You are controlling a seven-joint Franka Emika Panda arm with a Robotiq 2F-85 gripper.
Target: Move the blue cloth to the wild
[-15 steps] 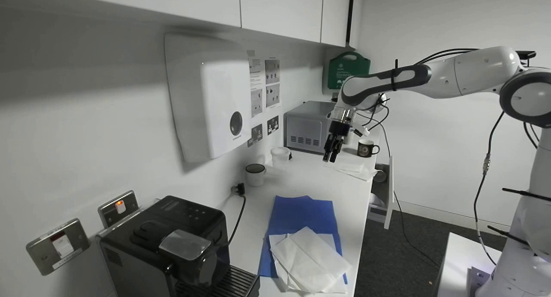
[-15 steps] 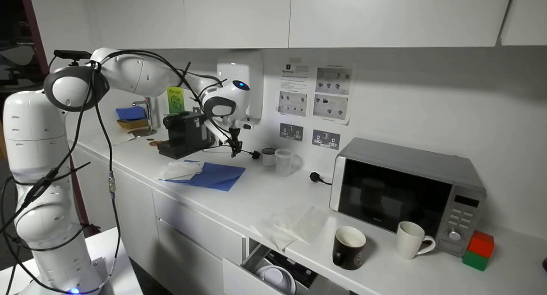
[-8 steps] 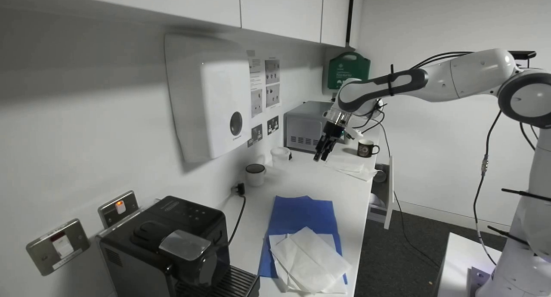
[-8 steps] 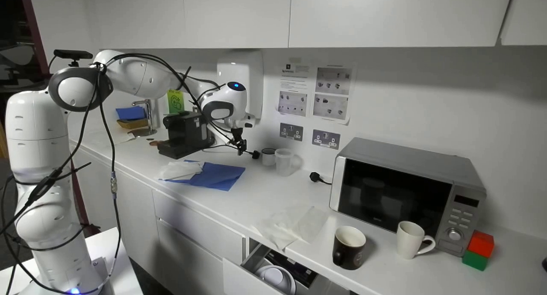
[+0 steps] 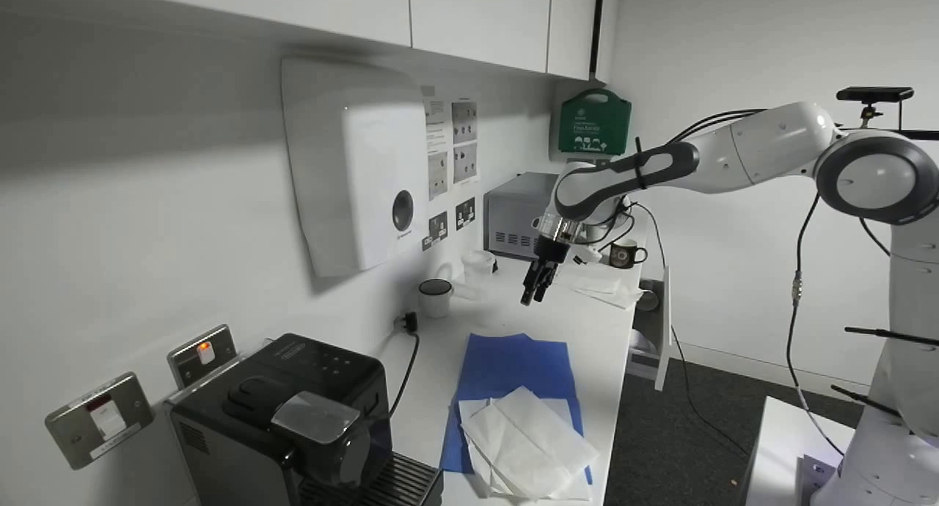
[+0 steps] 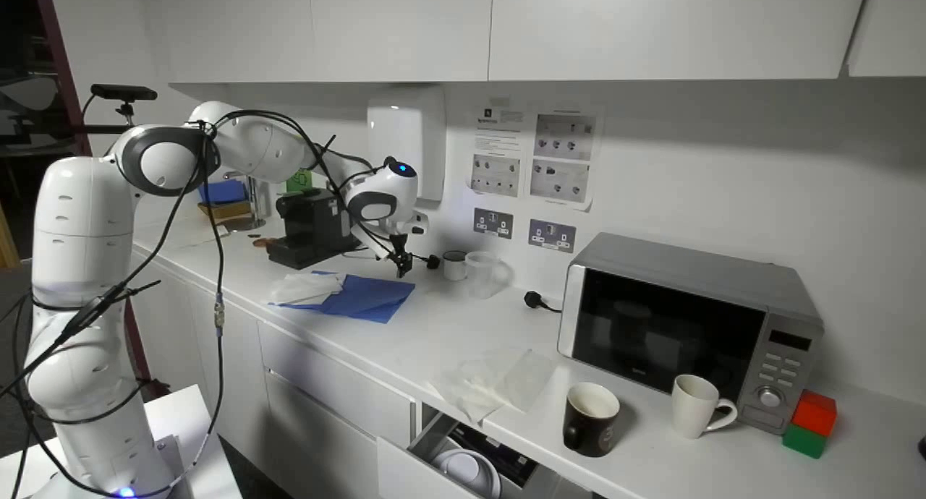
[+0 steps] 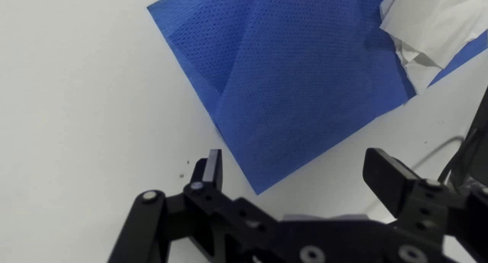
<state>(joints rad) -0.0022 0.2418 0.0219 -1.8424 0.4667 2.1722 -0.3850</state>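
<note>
The likeliest failure here is a pinch that comes up with nothing. The blue cloth [image 7: 301, 72] lies flat on the surface [image 5: 480, 319], near the coffee machine [image 5: 286, 389], and the hand [image 7: 293, 152] hangs over the cloth's uncovered end, fingers spread wide and holding nothing. Such thin stuff offers little edge to catch: close too high and the fingers would probably slide over it; press too low and the tips could jam against the surface. One corner does show through the gap between the fingers in the wrist view — a fair place to try, though a shallow bite there may slip out.

Then there is the load. White sheets [image 5: 524, 440] lie on the cloth's other end, apparently loose, so any pull would likely drag them along or spill them. A wide sideways swing might also clip the white mug [image 5: 435, 303] (dark-rimmed, and not far off). And the destination — "the wild" — matches nothing I can identify, so even a good grasp could end in the wrong spot.
</note>
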